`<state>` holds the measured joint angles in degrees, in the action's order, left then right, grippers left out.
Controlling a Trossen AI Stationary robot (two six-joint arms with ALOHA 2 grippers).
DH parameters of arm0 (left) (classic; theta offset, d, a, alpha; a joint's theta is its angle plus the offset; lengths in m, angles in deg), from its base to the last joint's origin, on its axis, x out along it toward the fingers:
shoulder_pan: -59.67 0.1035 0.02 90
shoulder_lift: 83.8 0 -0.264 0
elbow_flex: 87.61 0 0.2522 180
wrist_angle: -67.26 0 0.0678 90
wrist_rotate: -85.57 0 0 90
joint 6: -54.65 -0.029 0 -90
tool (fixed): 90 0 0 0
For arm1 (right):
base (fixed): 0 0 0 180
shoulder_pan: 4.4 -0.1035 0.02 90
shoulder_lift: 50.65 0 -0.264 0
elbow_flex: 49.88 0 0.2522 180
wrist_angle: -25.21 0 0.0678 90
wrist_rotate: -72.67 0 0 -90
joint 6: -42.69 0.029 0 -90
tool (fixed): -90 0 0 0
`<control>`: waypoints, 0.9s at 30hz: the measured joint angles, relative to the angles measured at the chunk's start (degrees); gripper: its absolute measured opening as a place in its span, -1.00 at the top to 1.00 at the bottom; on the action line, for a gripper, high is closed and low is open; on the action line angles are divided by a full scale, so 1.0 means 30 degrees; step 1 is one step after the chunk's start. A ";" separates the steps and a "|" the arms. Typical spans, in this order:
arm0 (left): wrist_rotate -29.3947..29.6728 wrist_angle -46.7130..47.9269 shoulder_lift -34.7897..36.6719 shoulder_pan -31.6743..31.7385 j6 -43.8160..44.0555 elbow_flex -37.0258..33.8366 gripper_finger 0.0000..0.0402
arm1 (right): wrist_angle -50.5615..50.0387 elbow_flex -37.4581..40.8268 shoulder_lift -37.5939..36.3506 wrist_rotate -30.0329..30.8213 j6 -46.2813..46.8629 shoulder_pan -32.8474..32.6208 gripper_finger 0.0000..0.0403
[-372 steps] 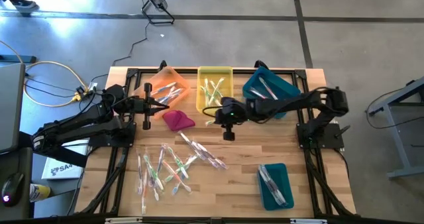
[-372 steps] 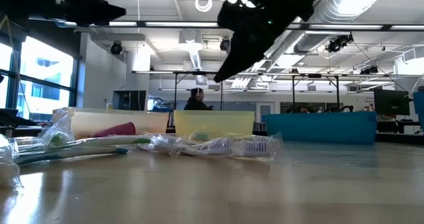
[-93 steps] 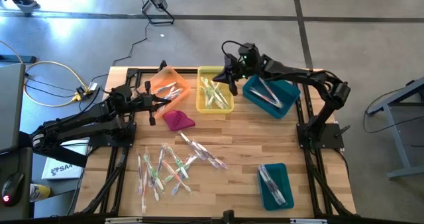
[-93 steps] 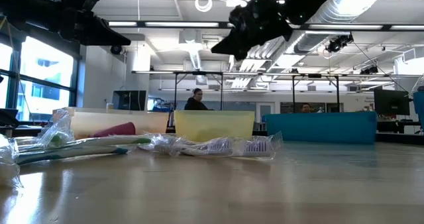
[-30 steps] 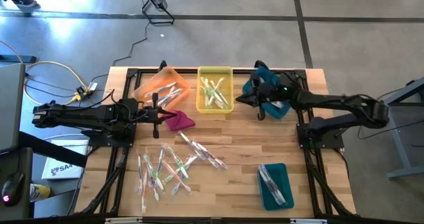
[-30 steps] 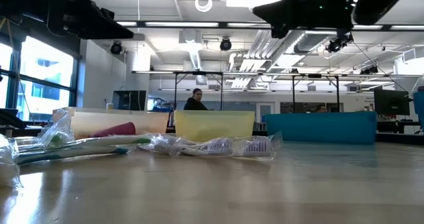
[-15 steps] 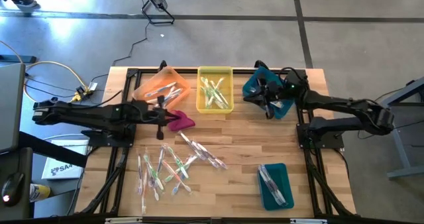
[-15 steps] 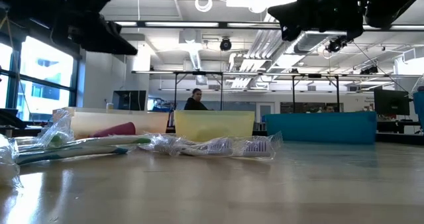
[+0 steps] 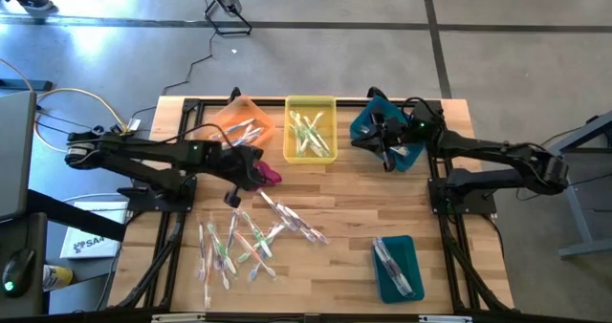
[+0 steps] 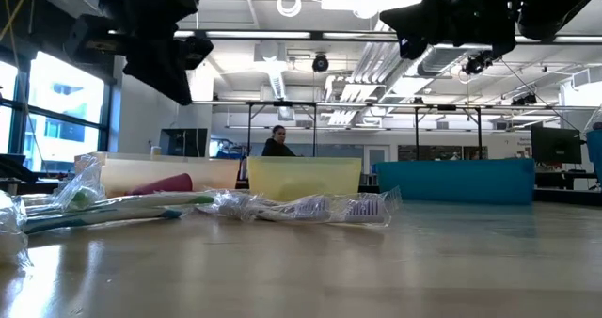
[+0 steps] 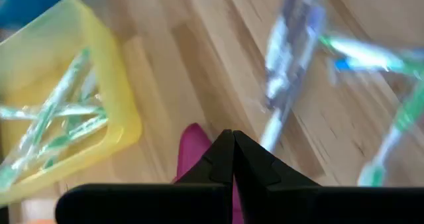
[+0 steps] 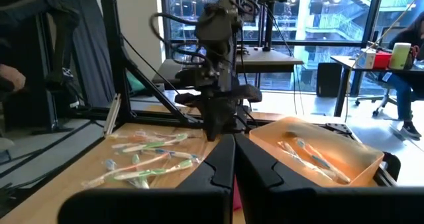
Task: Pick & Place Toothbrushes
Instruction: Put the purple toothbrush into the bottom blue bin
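Note:
Wrapped toothbrushes (image 9: 244,239) lie scattered on the near-left part of the table, and they show as blurred sticks (image 11: 285,58) in the left wrist view. More lie in the orange bin (image 9: 222,124), the yellow bin (image 9: 298,108), the far teal bin (image 9: 416,130) and the near teal bin (image 9: 406,254). My left gripper (image 9: 232,198) is shut and empty, above the table beside the magenta cloth (image 9: 269,176), short of the pile. My right gripper (image 9: 386,159) is shut and empty above the far teal bin.
The three far bins stand in a row along the table's far edge. The magenta cloth lies just in front of the orange and yellow bins. Bare wood shows in the table's middle and right (image 9: 373,204). A person (image 10: 278,144) sits far off in the room.
My left gripper has swung from in front of the orange bin toward the table's near edge, to beside the magenta cloth, short of the toothbrush pile, tipping downward. My right gripper has risen and moved toward the table's right, to above the far teal bin, then held still.

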<state>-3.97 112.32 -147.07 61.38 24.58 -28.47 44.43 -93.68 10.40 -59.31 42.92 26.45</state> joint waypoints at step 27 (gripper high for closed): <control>-0.0812 -0.1388 -0.2395 -0.0085 -0.2738 0.1009 0.73 | -0.0929 0.0000 0.0007 0.0015 -0.0138 0.0000 0.99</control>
<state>-6.41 108.16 -154.26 61.12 16.36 -25.44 41.64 -93.68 10.43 -59.27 42.50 26.45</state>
